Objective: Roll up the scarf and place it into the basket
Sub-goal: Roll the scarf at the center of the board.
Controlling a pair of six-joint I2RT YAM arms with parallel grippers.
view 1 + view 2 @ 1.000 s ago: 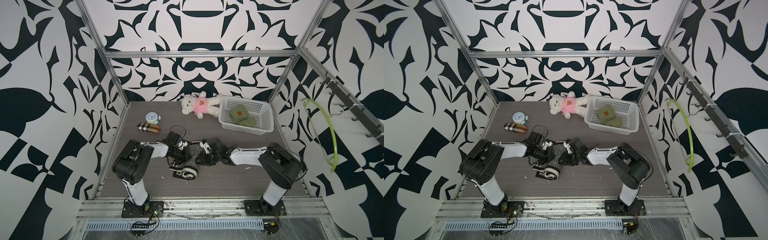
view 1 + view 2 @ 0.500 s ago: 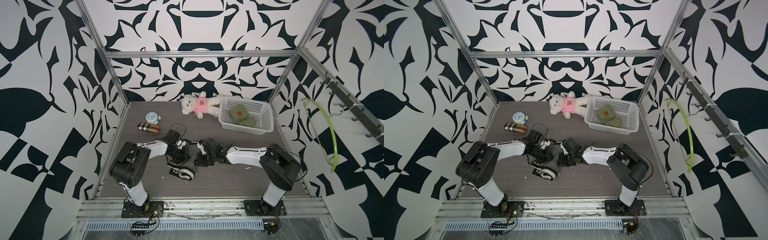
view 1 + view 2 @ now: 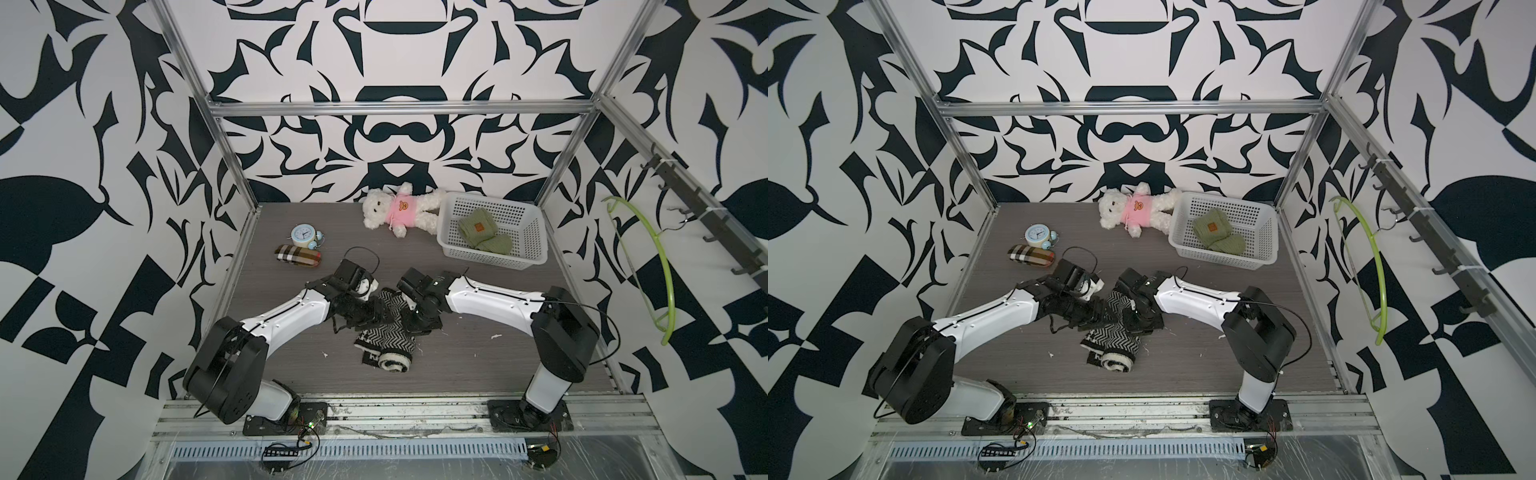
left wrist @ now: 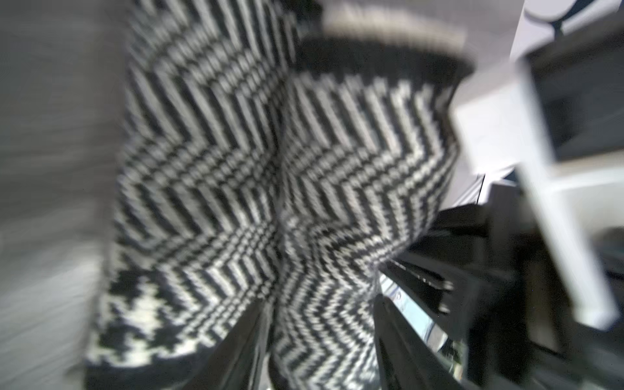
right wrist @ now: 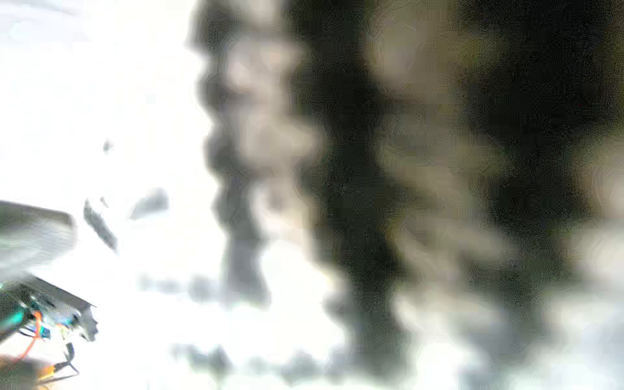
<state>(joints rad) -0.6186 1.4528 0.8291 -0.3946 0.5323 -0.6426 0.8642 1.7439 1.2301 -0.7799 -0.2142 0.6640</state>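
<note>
- One clock (image 3: 302, 236) and one plaid pouch (image 3: 298, 260) sit at the back left of the desk (image 3: 478, 357), touching each other. Neither belongs to the task.
- The left pincer (image 4: 322, 304) is at the scarf's left edge. In the left wrist view its jaws stand apart with a fold of knit between them, so I judge it released, not pinching.
- One scarf (image 3: 386, 336), black and cream zigzag, lies mid-desk between the two pincers.
  - Its near end is wound into a small cream-cored roll (image 3: 392, 362).
  - The stretch behind the roll lies bunched and unrolled.
- One bear (image 3: 399, 210) in a pink top lies at the back, its legs touching the basket's left wall.
- The right pincer (image 3: 417, 324) presses on the scarf's right edge and is clenched. The right wrist view is too blurred to show whether any cloth is caught in it.
- One basket (image 3: 451, 247) stands at the back right, well apart from the scarf. It already holds one olive knit item (image 3: 482, 235), with room beside it.
- One green hanger (image 3: 660, 266) hangs on the right wall, off the desk.
- Progress, as I read it:
  - Done: the roll is begun at the near end.
  - Left: winding in the loose stretch, gripping the bundle so it stays wound, carrying it to the back right, and setting it in the basket.
  - The task looks less than half done.
- Tally: two arms, two pincers, and one each of scarf, basket, bear, clock, pouch, hanger and olive item.
</note>
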